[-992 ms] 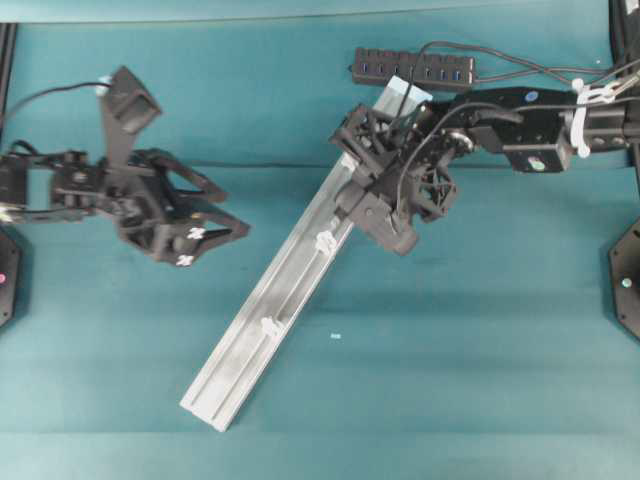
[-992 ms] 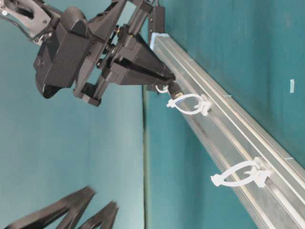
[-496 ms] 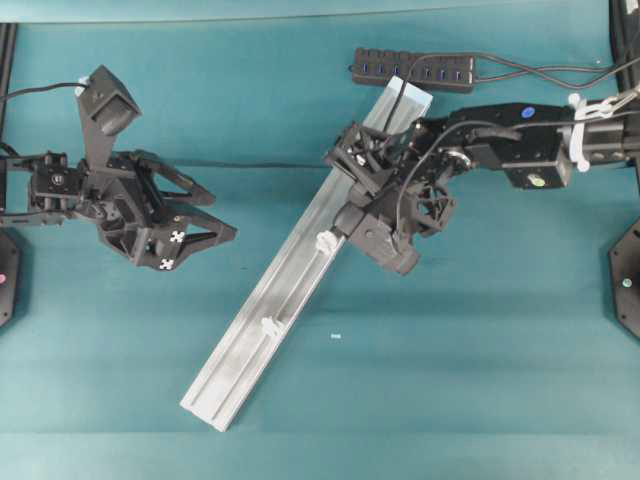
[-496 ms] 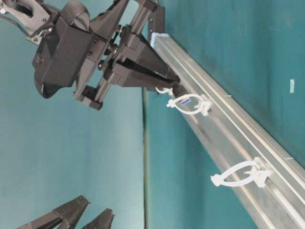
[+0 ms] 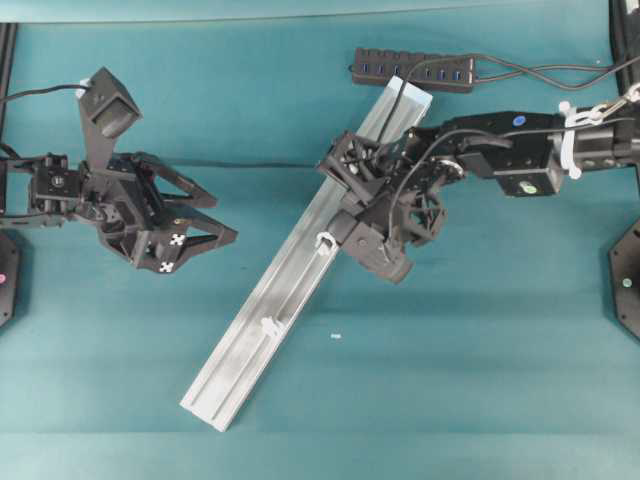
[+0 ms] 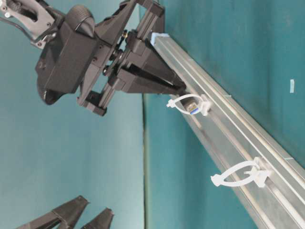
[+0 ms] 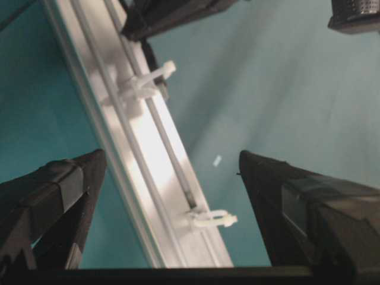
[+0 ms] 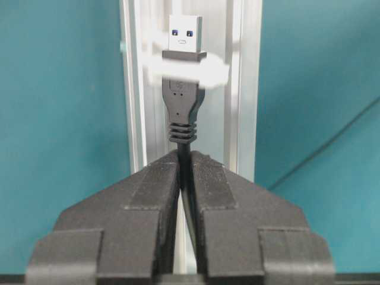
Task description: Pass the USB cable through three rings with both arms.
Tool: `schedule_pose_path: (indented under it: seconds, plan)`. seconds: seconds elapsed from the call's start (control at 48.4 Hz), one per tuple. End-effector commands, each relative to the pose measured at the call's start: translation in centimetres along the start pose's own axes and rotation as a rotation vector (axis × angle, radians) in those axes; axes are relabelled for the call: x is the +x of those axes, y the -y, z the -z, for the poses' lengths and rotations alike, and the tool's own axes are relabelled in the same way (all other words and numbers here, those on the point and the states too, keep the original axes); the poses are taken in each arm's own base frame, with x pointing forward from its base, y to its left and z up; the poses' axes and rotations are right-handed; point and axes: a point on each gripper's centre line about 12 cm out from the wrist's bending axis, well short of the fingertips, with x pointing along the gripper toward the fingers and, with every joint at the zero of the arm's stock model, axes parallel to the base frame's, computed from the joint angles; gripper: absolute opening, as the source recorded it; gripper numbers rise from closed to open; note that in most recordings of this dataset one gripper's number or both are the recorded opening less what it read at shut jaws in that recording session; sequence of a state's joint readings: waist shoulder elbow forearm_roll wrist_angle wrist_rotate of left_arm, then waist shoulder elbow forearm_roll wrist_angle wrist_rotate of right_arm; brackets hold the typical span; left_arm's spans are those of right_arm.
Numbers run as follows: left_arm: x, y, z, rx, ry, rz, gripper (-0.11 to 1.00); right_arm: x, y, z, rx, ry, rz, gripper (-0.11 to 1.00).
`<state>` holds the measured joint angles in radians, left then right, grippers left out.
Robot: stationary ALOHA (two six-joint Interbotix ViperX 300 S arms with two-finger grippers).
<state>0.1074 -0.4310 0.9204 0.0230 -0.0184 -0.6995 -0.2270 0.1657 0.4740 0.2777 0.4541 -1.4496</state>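
The silver rail (image 5: 250, 345) lies diagonally on the teal table. Two white rings show on it, one at the middle (image 5: 324, 241) and one lower down (image 5: 269, 326); the rail's upper stretch is under my right arm. My right gripper (image 8: 185, 155) is shut on the USB cable (image 8: 184, 101) just behind the plug. The plug's metal tip (image 8: 184, 32) pokes through the middle ring (image 8: 205, 71). From table level, the tip (image 6: 193, 109) sits inside that ring (image 6: 178, 103). My left gripper (image 5: 225, 218) hangs open left of the rail, holding nothing.
The black multi-port hub (image 5: 412, 70) lies at the back by the rail's top end, its cords running off right. A small white fleck (image 5: 336, 336) lies on the table right of the rail. Black base mounts stand at both side edges.
My right gripper has slid down along the rail, and the plug tip now sits inside the middle ring. The left gripper drew back left early on, then held still.
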Motion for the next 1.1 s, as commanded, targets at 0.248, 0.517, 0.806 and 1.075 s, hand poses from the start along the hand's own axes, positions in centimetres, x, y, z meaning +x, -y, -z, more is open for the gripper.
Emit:
schedule_pose_path:
  seconds: [0.248, 0.517, 0.806, 1.075]
  plan:
    - [0.0, 0.9, -1.0, 0.003, 0.028, 0.026, 0.97, 0.1, 0.4, -2.3, 0.104, 0.085, 0.004, 0.07]
    - [2.3, 0.7, -0.1, 0.006, 0.063, 0.071, 0.94, 0.1, 0.7, -2.3, 0.139, 0.097, 0.006, 0.07]
    - [7.2, -1.5, 2.8, 0.004, 0.015, 0.038, 0.93, 0.0, 1.0, -2.1, 0.148, 0.096, 0.015, 0.07]
    - [9.7, -0.7, 2.2, 0.006, 0.049, 0.075, 0.93, 0.0, 1.3, -1.9, 0.152, 0.096, 0.029, 0.07]
